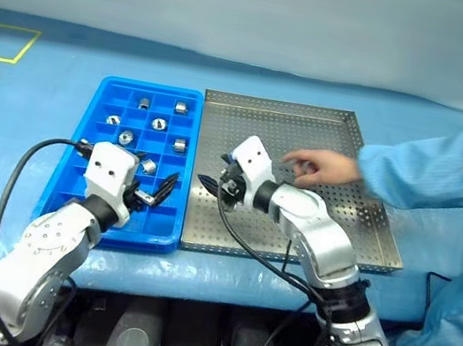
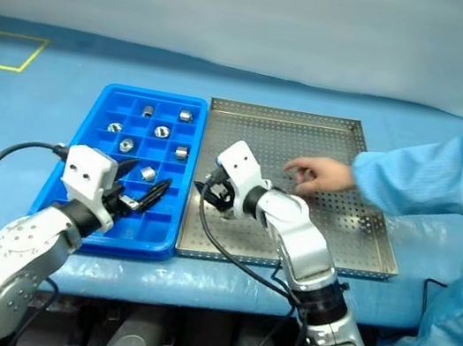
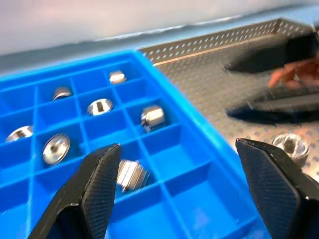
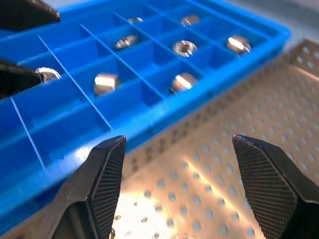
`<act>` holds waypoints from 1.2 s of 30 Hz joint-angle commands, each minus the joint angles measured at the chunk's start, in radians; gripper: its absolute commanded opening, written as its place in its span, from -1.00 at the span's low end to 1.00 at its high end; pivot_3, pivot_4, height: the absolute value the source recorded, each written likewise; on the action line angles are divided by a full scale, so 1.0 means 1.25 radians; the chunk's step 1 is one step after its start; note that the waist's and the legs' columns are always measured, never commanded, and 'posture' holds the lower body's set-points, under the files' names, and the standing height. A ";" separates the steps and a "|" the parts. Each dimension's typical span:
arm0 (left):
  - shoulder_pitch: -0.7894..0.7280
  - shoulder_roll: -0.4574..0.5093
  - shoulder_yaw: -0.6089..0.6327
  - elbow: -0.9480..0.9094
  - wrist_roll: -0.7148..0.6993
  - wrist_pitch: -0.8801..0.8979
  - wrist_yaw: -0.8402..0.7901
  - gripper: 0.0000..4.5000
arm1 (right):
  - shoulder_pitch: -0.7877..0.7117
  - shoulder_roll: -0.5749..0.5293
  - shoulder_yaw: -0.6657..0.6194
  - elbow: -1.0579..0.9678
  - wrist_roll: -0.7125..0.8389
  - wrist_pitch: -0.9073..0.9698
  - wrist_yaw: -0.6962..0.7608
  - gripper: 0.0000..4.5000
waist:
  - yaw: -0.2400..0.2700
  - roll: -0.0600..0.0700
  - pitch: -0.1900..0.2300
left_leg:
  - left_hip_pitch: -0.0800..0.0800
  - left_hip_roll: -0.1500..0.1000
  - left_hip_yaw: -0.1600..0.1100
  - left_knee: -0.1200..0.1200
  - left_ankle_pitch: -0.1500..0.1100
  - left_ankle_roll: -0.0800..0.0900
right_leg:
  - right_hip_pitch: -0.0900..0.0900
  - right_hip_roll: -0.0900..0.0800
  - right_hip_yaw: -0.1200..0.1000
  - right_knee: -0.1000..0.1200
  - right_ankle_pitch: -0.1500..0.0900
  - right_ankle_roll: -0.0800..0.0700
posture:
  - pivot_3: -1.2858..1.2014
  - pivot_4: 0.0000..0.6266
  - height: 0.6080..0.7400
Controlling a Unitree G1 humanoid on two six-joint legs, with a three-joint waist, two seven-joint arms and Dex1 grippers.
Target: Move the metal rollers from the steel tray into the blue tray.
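— So, from the head camera, where does everything sit?
— On the blue-covered table (image 1: 34,120), the blue tray (image 1: 82,156) lies just beside the steel tray (image 1: 363,241), the two rims touching or nearly so. Seven metal rollers (image 1: 149,166) rest in separate compartments at the blue tray's far and middle rows. The left gripper (image 1: 156,191) hangs over the near part of the blue tray, jaws apart and empty. The right gripper (image 1: 216,184) hovers over the steel tray's left portion, near the blue tray's edge, jaws likewise apart with nothing between them. A person's hand (image 1: 322,167) in a blue sleeve (image 1: 438,173) reaches over the steel tray from the right.

— And the left wrist camera?
— Both black fingers (image 3: 94,189) stand wide. Between them are the blue compartments, with one ribbed roller (image 3: 132,174) closest to the left finger. One more roller (image 3: 290,147) lies on the steel tray's perforated floor, close to the other finger.

— The right wrist camera?
— Its fingers (image 4: 99,184) are spread over the perforated steel floor (image 4: 224,164), beside the blue tray's wall. Several rollers sit in the compartments beyond.
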 commanded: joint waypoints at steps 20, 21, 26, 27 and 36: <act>-0.141 0.019 -0.105 0.137 0.020 -0.033 -0.072 0.79 | -0.020 0.106 -0.123 0.208 -0.059 -0.055 -0.254 0.60 | -0.064 0.000 0.000 | 0.000 -0.002 0.000 0.001 0.000 0.000 | 0.000 0.002 0.004 0.001 0.002 0.002 | 0.00 -0.52 1.00; -0.138 0.019 -0.103 0.135 0.022 -0.033 -0.071 0.79 | -0.025 0.110 -0.123 0.226 -0.062 -0.058 -0.259 0.60 | -0.064 0.000 0.000 | 0.000 -0.002 0.000 0.001 0.000 0.000 | 0.000 0.002 0.004 0.001 0.002 0.002 | 0.00 -0.52 1.00; -0.121 0.023 -0.089 0.119 0.024 -0.028 -0.064 0.79 | -0.039 0.134 -0.147 0.266 -0.065 -0.034 -0.297 0.60 | -0.061 0.000 0.000 | 0.000 -0.003 0.000 0.001 0.000 0.000 | 0.000 0.001 0.004 0.000 0.002 0.002 | 0.03 -0.52 1.00; -0.118 0.024 -0.087 0.116 0.024 -0.027 -0.064 0.79 | -0.040 0.135 -0.150 0.269 -0.065 -0.034 -0.300 0.60 | -0.060 0.000 0.000 | 0.000 -0.003 0.000 0.001 0.000 0.000 | 0.000 0.001 0.004 0.000 0.002 0.002 | 0.03 -0.52 1.00; -0.091 0.026 -0.075 0.095 0.016 -0.023 -0.052 0.79 | -0.038 0.134 -0.159 0.221 -0.052 -0.042 -0.288 -0.09 | -0.060 0.000 0.000 | 0.000 -0.003 0.000 0.001 0.000 0.000 | 0.000 0.001 0.004 0.000 0.002 0.002 | 0.03 -0.52 1.00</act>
